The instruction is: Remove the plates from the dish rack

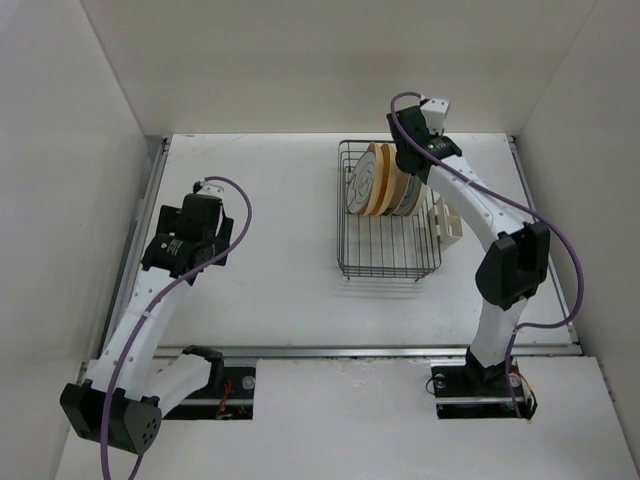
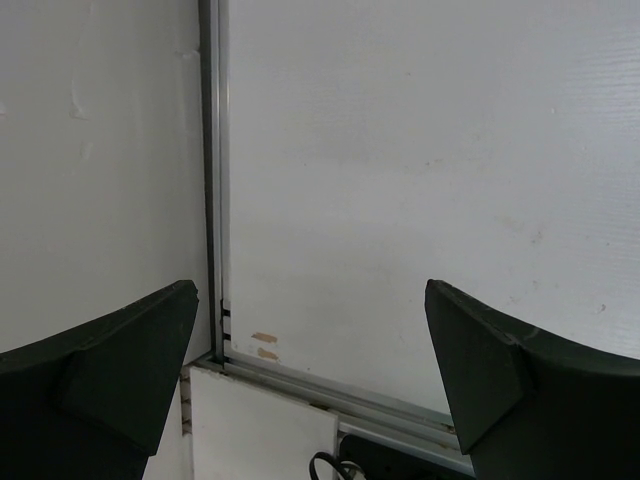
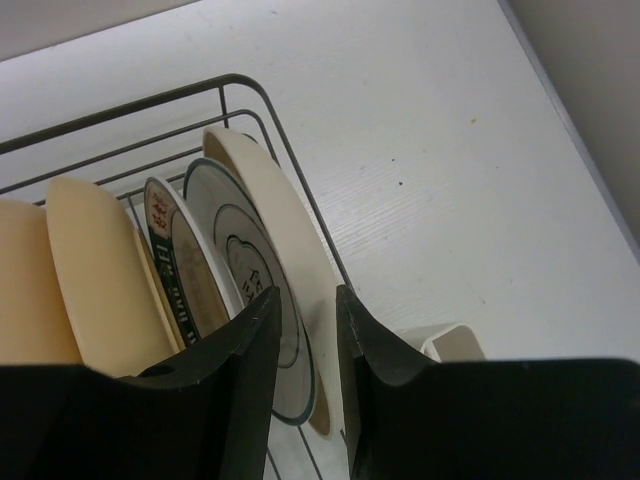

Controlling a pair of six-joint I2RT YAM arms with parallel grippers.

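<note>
The lower parts of the plates are hidden by the right end effector; the yellow-orange plate is cut off at the left edge.

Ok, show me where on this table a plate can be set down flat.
Widest bare patch: table between the left arm and the dish rack. A narrower strip runs between the rack's front and the near rail. Crowded: right of the rack, with the cutlery holder and right arm; the right gripper is at the plates.
</note>
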